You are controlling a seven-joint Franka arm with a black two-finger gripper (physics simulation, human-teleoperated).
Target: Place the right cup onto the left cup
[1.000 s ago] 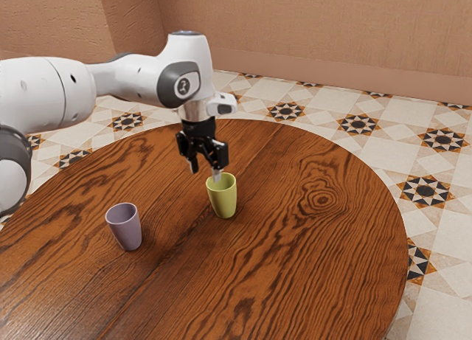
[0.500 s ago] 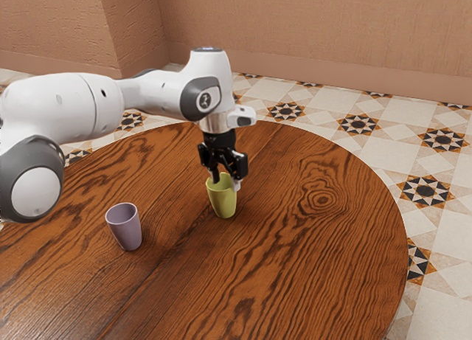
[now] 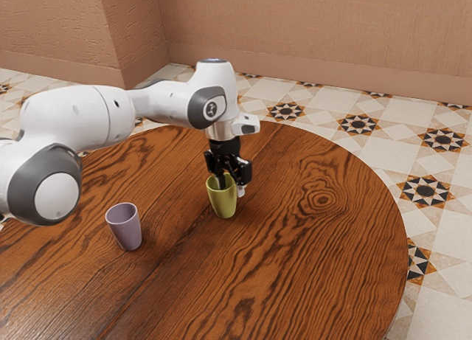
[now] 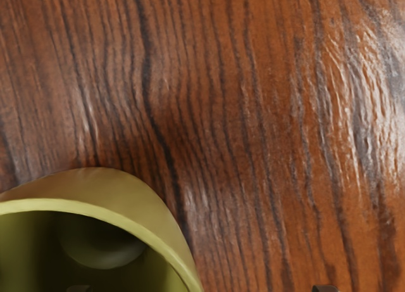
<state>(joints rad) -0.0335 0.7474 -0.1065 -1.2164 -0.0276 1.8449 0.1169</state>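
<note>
Fingers (image 3: 241,191) stand wide apart at the green cup (image 3: 224,205), one inside its rim, one outside.

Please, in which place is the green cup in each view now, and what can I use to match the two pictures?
Exterior view: the green cup stands near the middle, under the tool, farther to the exterior view's right than the purple cup.
Wrist view: seen from above into its mouth, cut off by the picture's edge, beside bare wood.
Shared landmark: the dark-striped wood of the table.
</note>
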